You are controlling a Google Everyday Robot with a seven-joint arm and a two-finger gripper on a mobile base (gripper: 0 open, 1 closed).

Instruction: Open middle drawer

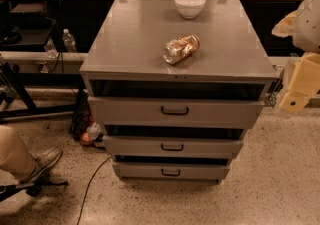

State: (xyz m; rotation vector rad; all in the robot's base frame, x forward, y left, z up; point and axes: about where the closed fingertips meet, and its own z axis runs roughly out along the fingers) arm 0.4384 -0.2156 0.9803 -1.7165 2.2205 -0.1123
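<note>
A grey metal cabinet [150, 34] stands in the middle of the camera view with three drawers stacked in its front. The middle drawer [135, 146] is a low grey panel with a small black loop handle [172, 147]. It sits between the taller top drawer [125, 111] with a wider black handle and the bottom drawer [135, 170]. A dark gap shows above each front. My gripper [275, 95] is at the right edge, beside the cabinet's top right corner, on the cream-coloured arm [302, 81]. It is apart from the middle drawer's handle, above and right of it.
A white bowl [190, 5] and a shiny can lying on its side [181, 49] rest on the cabinet top. A person's leg and shoe [35, 161] are at the lower left. A black cable [92, 184] runs over the floor. Bottles [69, 40] stand behind at the left.
</note>
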